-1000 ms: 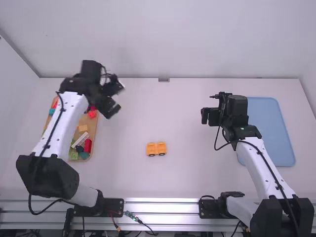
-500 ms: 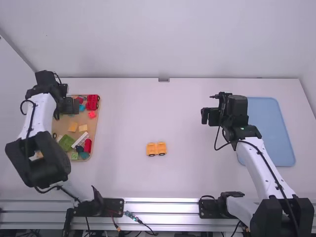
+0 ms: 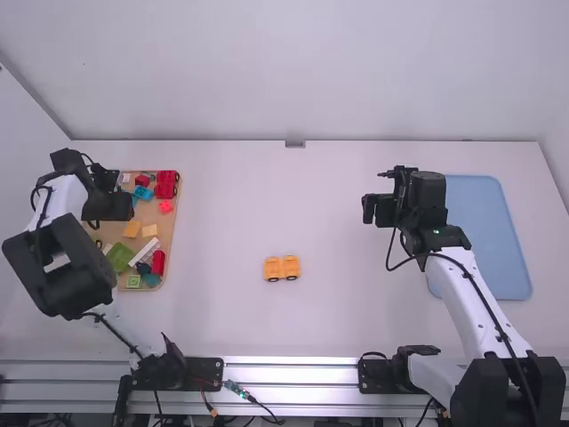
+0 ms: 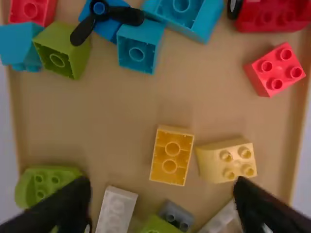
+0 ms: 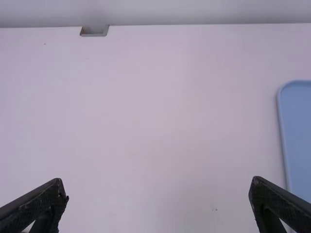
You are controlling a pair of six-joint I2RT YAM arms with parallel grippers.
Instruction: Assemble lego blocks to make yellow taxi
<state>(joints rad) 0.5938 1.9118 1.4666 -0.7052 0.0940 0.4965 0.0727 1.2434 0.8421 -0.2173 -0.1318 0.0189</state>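
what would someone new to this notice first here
Probably the small orange toy car base, alone near the middle of the white table. Next, the tray of bright, jumbled blocks on the left, with the left gripper open above it. On the right, the other gripper hangs open just left of a flat blue tray.
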